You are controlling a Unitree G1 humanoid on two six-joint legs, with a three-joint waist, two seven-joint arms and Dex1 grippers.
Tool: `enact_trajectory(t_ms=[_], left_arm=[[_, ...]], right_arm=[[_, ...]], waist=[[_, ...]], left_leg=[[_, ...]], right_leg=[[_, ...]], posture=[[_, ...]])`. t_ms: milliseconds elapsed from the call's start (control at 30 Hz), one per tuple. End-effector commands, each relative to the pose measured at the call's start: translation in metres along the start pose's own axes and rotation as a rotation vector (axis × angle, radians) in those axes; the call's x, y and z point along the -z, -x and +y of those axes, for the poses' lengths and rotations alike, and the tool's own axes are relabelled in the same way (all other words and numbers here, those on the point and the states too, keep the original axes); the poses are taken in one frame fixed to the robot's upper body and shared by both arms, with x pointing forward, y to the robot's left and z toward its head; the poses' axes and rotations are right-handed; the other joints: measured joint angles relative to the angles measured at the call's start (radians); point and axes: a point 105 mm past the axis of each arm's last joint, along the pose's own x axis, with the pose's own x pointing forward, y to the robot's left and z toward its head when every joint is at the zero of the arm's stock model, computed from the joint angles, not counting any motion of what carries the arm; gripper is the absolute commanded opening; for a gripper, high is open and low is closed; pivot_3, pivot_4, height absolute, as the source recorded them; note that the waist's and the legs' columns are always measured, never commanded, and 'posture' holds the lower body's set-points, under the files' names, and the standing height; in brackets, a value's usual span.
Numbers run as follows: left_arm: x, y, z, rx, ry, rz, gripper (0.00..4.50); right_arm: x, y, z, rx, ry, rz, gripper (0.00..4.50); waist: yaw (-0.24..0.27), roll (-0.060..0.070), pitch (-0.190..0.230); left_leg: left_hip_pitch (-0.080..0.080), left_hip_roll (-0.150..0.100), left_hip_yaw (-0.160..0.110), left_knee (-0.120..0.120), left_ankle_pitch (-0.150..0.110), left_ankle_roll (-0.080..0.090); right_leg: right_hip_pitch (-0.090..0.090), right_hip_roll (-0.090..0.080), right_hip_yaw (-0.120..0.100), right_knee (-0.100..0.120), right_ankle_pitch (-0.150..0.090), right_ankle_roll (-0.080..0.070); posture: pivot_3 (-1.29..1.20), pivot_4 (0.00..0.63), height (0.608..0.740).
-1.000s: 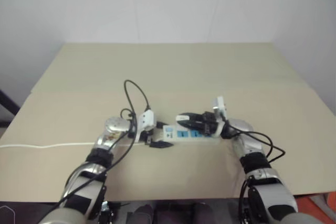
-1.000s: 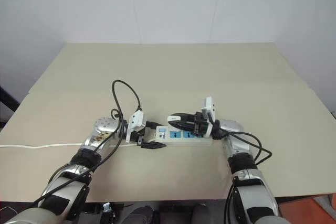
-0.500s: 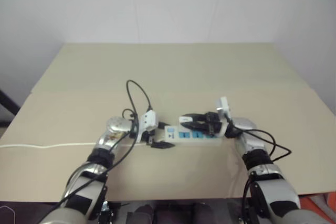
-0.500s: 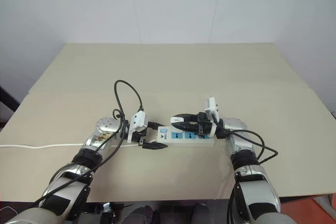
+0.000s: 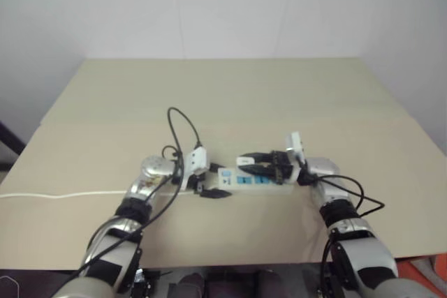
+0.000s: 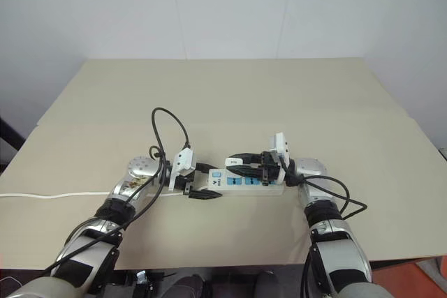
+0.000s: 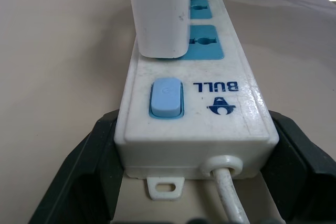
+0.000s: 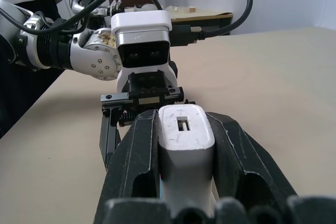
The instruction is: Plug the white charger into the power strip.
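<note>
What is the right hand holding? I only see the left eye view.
Observer: The charger, clamped between the two fingers of the right hand.
Operator: Is the strip held too?
Observer: Yes. The left hand grips the strip at its switch end, one finger on each side.
Operator: Where is the charger along the strip?
Observer: By the socket nearest the switch, overlapping the strip's edge. I cannot tell whether the prongs are in.
</note>
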Motion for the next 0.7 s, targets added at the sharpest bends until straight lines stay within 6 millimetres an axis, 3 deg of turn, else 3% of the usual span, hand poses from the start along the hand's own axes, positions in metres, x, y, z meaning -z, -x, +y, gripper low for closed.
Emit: enact_trajectory(t_ms=[33, 567, 700], left_arm=[[-0.0084, 0.0067, 0.0026, -0.004, -0.05, -0.001, 3.28], [-0.0086, 0.0064, 0.0031, -0.007, -0.055, 0.002, 3.28], [-0.0083, 0.006, 0.0033, -0.007, -0.055, 0.004, 3.28]], right_arm=[[0.037, 0.0137, 0.0087, 0.005, -0.124, 0.153, 1.12], [0.0468, 0.0143, 0.0082, 0.019, -0.175, 0.2, 1.12], [0.0451, 0.0153, 0.007, 0.033, -0.116, 0.198, 1.12]], waist=[[0.0, 0.0, 0.0], [-0.003, 0.0, 0.0], [-0.004, 0.0, 0.0]], left_leg=[[0.001, 0.0, 0.0, -0.001, 0.0, 0.0], [0.006, 0.001, 0.001, -0.005, 0.0, -0.001], [0.006, 0.001, 0.001, -0.005, 0.0, 0.0]], right_leg=[[0.0, 0.0, 0.0, 0.0, 0.0, 0.0], [0.001, 0.0, 0.002, 0.0, 0.0, 0.0], [0.001, 0.0, 0.002, 0.0, 0.0, 0.0]], posture=[[0.0, 0.15, 0.74], [0.0, 0.15, 0.74], [0.0, 0.15, 0.74]])
